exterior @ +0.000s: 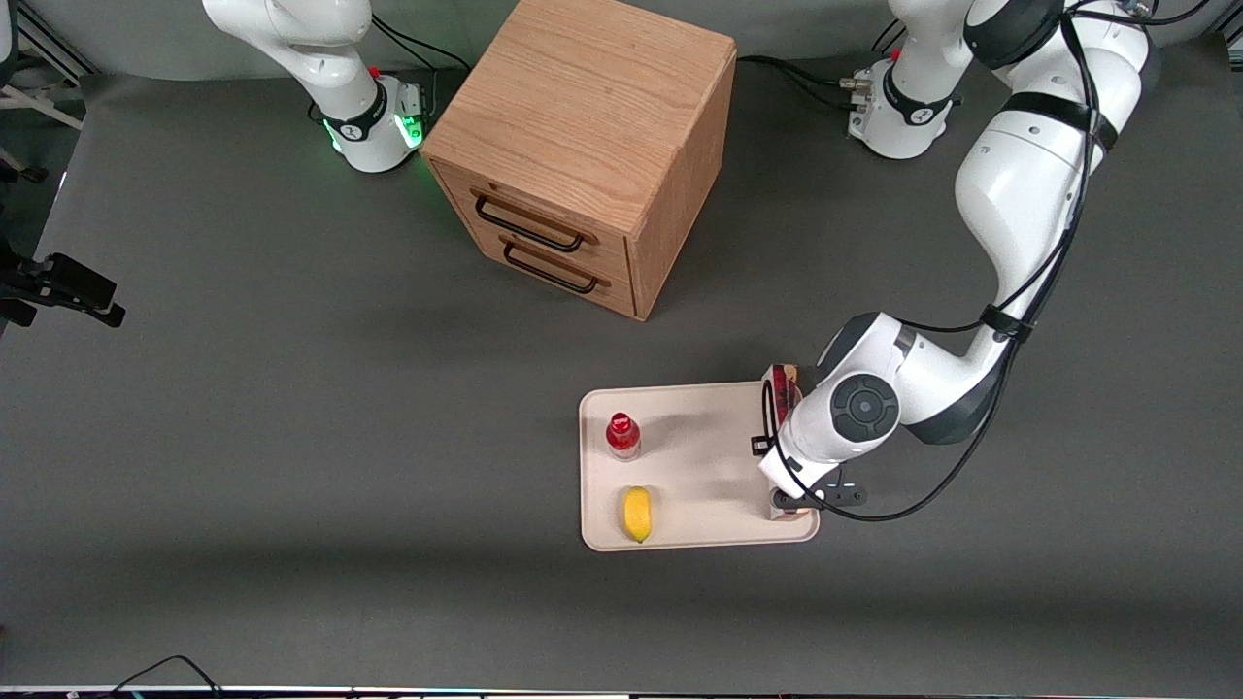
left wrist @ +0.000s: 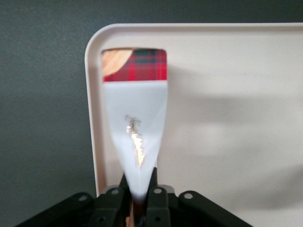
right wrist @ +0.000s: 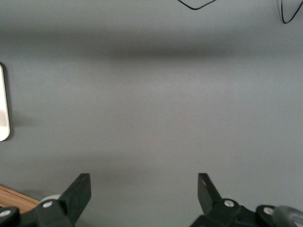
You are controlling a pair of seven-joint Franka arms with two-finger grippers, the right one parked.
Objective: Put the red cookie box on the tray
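A: Front view first. Where is the red cookie box (exterior: 783, 381)?

B: Lower right of centre, along the tray's (exterior: 699, 466) edge toward the working arm's end of the table. The arm covers most of it; the gripper (exterior: 791, 501) sits over the tray's near corner.

A: Anything else on the tray?

B: A red-capped bottle (exterior: 622, 435) and a small banana. A wooden drawer cabinet (exterior: 583, 146) stands at upper centre.

A: And the left wrist view?

B: The gripper (left wrist: 140, 198) is clamped on the red cookie box (left wrist: 136, 118), which lies over the tray (left wrist: 227, 118) just inside its rim.
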